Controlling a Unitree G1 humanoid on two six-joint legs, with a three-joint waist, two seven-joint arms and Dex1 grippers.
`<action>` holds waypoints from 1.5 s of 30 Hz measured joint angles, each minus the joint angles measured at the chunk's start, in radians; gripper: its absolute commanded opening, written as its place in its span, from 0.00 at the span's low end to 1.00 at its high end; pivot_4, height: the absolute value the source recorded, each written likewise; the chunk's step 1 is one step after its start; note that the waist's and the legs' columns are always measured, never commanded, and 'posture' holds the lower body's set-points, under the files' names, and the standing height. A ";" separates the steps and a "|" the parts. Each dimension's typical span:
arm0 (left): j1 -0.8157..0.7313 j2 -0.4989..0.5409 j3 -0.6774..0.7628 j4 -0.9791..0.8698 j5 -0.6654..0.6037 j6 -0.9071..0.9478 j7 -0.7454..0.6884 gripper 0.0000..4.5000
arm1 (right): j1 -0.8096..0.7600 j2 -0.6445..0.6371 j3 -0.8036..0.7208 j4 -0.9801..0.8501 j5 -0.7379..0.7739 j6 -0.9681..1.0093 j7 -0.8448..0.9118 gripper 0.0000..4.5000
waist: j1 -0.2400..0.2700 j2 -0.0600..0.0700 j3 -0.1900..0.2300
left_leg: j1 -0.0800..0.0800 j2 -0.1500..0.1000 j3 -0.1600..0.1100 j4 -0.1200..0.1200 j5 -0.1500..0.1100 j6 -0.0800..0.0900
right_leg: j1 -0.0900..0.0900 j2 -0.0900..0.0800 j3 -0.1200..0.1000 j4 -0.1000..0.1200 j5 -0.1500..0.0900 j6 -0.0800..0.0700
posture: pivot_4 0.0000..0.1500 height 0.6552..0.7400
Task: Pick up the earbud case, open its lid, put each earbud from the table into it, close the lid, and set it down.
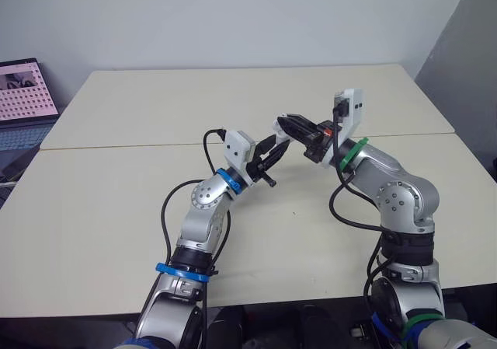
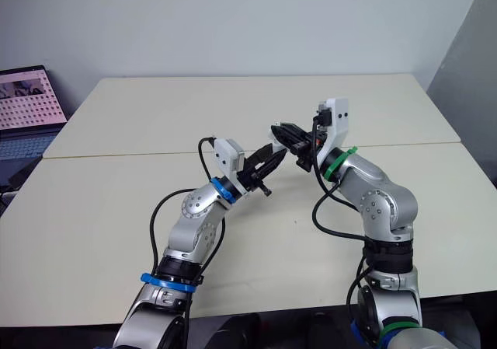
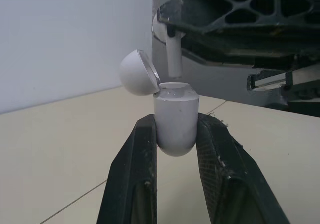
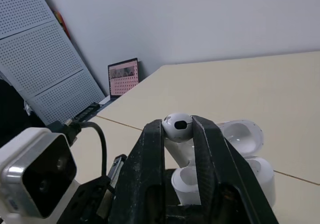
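Observation:
My left gripper (image 3: 175, 134) is shut on the white earbud case (image 3: 175, 118), held upright above the table with its round lid (image 3: 138, 73) swung open. My right gripper (image 4: 179, 130) is shut on a white earbud (image 4: 177, 126), whose stem (image 3: 173, 57) hangs just above the case's open top (image 4: 187, 181). From the head views, the two grippers meet over the middle of the table, left gripper (image 1: 273, 153) below and right gripper (image 1: 289, 123) just above it.
The cream table (image 1: 116, 209) has a seam running across it behind the arms. A laptop (image 1: 23, 104) with a lit screen sits past the table's far left corner. A grey perforated panel (image 4: 45, 59) stands beyond it.

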 measured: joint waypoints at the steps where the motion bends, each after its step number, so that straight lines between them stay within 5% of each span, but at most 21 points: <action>1: 0.000 0.000 0.000 0.000 0.000 0.000 0.000 0.16 | 0.000 0.000 0.000 0.002 0.000 -0.003 0.000 0.09 | 0.000 0.000 0.000 | 0.000 0.000 0.000 0.000 0.000 0.000 | 0.000 0.000 0.000 0.000 0.000 0.000 | 1.00 1.00; 25: 0.003 0.002 -0.003 -0.002 -0.001 0.008 0.001 0.16 | 0.030 -0.012 0.050 0.024 -0.007 -0.059 -0.025 0.09 | 0.000 0.000 0.000 | 0.000 0.000 0.000 0.000 0.000 0.000 | 0.000 0.000 0.000 0.000 0.000 0.000 | 1.00 1.00; 31: 0.003 0.008 -0.001 0.001 -0.001 0.009 0.003 0.16 | 0.037 -0.020 0.055 0.025 -0.023 -0.074 -0.030 0.50 | 0.000 0.000 0.000 | 0.000 0.000 0.000 0.000 0.000 0.000 | 0.000 0.000 0.000 0.000 0.000 0.000 | 1.00 1.00; 45: 0.015 0.020 -0.001 -0.011 -0.005 0.005 -0.010 0.16 | -0.028 -0.051 -0.085 0.023 0.114 -0.064 -0.036 0.50 | 0.000 0.000 0.000 | 0.000 0.000 0.000 0.000 0.000 0.000 | 0.000 0.000 0.000 -0.001 0.000 0.000 | 1.00 1.00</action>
